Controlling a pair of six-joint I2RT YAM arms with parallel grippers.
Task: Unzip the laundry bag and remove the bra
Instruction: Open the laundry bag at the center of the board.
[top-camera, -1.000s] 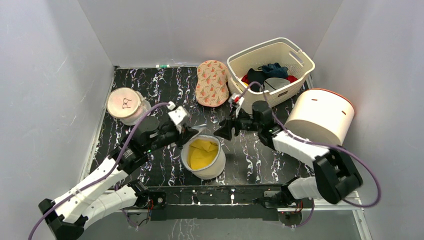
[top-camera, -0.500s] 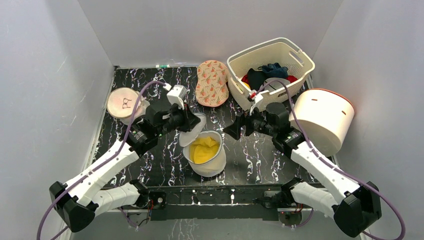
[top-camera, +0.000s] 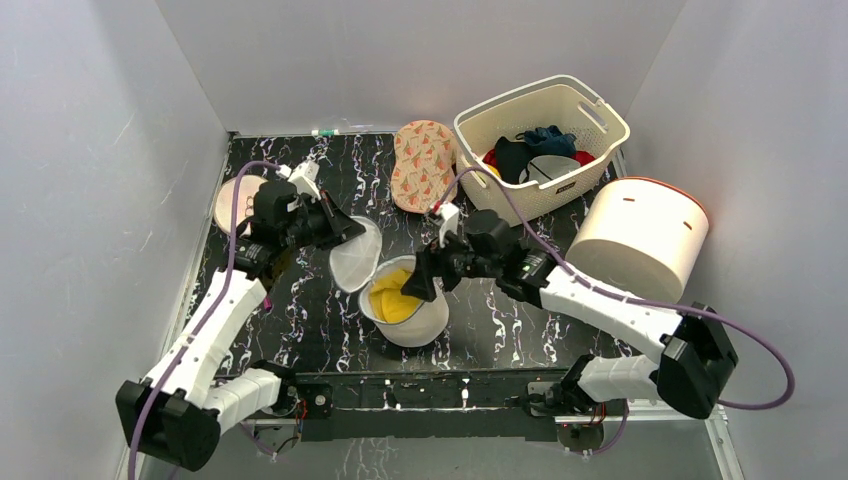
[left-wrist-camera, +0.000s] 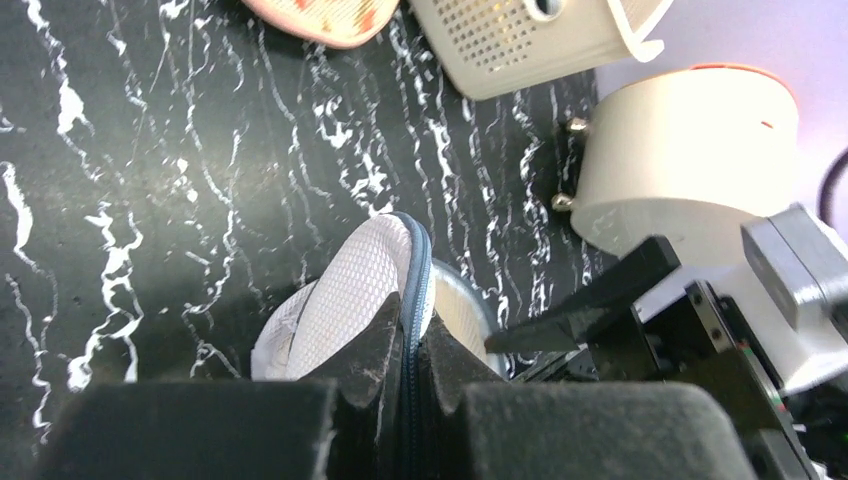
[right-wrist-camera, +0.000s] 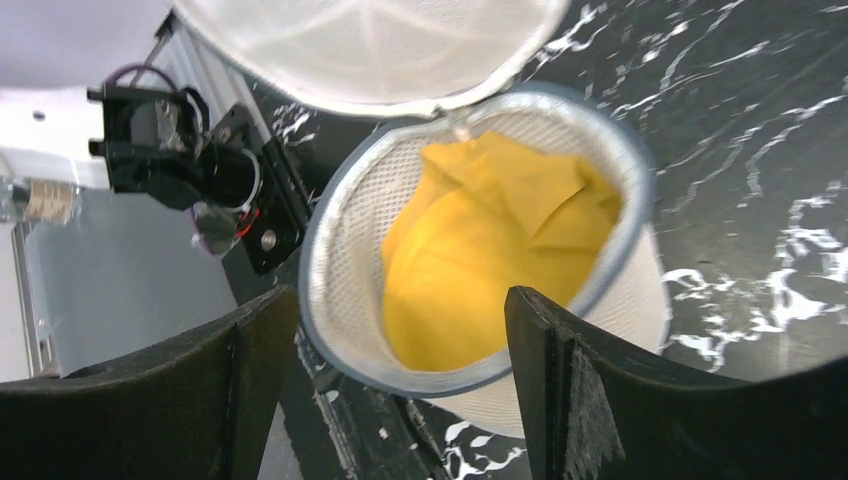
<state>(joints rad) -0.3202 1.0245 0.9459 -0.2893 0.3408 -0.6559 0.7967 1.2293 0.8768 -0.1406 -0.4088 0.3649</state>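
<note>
The laundry bag (top-camera: 425, 322) stands open near the table's front middle, a white mesh drum with a greyish rim (right-wrist-camera: 330, 225). A yellow bra (top-camera: 392, 299) lies inside it, also clear in the right wrist view (right-wrist-camera: 480, 260). My left gripper (top-camera: 340, 228) is shut on the zip edge of the round mesh lid (top-camera: 355, 262), holding it swung back to the left; the left wrist view shows the lid (left-wrist-camera: 345, 300) pinched at its zip. My right gripper (top-camera: 422, 280) is open and empty, just above the bag's mouth and over the bra.
A second round white bag with a bra drawing (top-camera: 232, 198) sits at far left behind my left arm. A patterned pad (top-camera: 424, 166) lies at the back. A cream slotted basket (top-camera: 580, 110) with clothes and a white drum container (top-camera: 640, 235) stand at right.
My left gripper has pulled the lid up and back to the left, opening the bag wide. My right gripper has moved left from beside the bag to over its mouth.
</note>
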